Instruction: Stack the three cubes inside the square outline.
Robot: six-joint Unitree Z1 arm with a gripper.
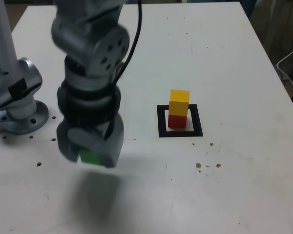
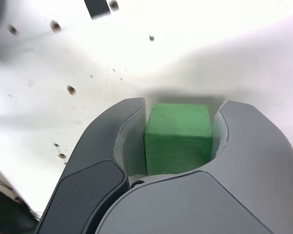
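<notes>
In the exterior view, your gripper (image 1: pixel 90 148) hangs above the table (image 1: pixel 219 58) with the green cube (image 1: pixel 89 156) peeking out at its tip. A dark shadow lies on the table under it, so the cube looks lifted off the top. Over on the exterior view's right, well apart from the arm, the yellow cube (image 1: pixel 179 102) sits on the red cube (image 1: pixel 177 120), and both stand inside the square (image 1: pixel 161 121). Two cubes are done. Only the green one is left.

In the wrist view, you can see the gripper (image 2: pixel 179 141) closed around the green cube (image 2: pixel 178 138). One jaw sits on each side of it, and the cube fills the space between them. It looks straight, not tipped.

Now think about what could go wrong. The tower is tall and thin. If you come in too low, the cube or a jaw could bump the yellow cube and knock both down. If you let go when the green cube is off to one side, it could slide off the top. If you let go too high, it could bounce away. So come in high, line up right over the yellow cube, and go down slowly.
</notes>
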